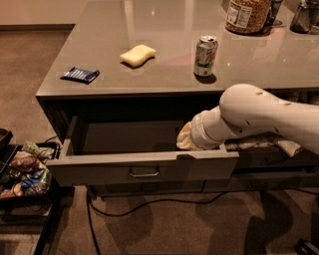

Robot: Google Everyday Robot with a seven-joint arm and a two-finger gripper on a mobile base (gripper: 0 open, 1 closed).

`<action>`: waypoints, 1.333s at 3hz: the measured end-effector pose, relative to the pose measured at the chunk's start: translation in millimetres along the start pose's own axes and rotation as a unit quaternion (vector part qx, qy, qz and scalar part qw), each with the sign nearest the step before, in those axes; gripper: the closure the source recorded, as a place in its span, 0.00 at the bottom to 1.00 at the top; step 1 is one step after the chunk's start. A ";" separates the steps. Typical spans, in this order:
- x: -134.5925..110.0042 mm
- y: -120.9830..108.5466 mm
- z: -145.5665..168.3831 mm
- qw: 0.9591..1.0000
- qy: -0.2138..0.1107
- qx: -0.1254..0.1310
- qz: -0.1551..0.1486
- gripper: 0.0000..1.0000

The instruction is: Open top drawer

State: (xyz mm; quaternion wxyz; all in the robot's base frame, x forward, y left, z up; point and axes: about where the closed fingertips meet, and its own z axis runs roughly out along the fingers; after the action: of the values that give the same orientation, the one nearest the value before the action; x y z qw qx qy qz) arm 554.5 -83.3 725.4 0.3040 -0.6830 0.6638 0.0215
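Observation:
The top drawer [99, 172] stands pulled out from under the grey counter. Its wide grey front carries one metal loop handle [144, 173] at centre, and its shallow grey interior [129, 137] shows. My white arm [269, 117] reaches in from the right. Its cream-covered wrist dips into the drawer just behind the right part of the front's top edge. My gripper [184, 143] is down inside the drawer there, mostly hidden by the wrist and the drawer front.
On the counter [164, 74] lie a yellow sponge [137, 54], a blue packet [79, 74] and a green-white can [205, 55], with a jar [246, 15] at the back. Lower drawer fronts [149, 188] sit beneath. A tray of snack bags [22, 172] stands at the left. A cable [149, 205] runs on the carpet.

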 end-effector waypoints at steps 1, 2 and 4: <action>1.1 -24.8 8.5 1.000 0.012 -0.002 -0.014 1.00; 15.9 -57.6 28.7 1.000 0.016 -0.003 -0.006 1.00; 18.2 -56.9 34.7 0.999 0.026 -0.017 -0.007 1.00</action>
State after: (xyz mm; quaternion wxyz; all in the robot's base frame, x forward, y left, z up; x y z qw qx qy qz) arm 621.9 -87.9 711.3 0.2750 -0.6928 0.6666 0.0131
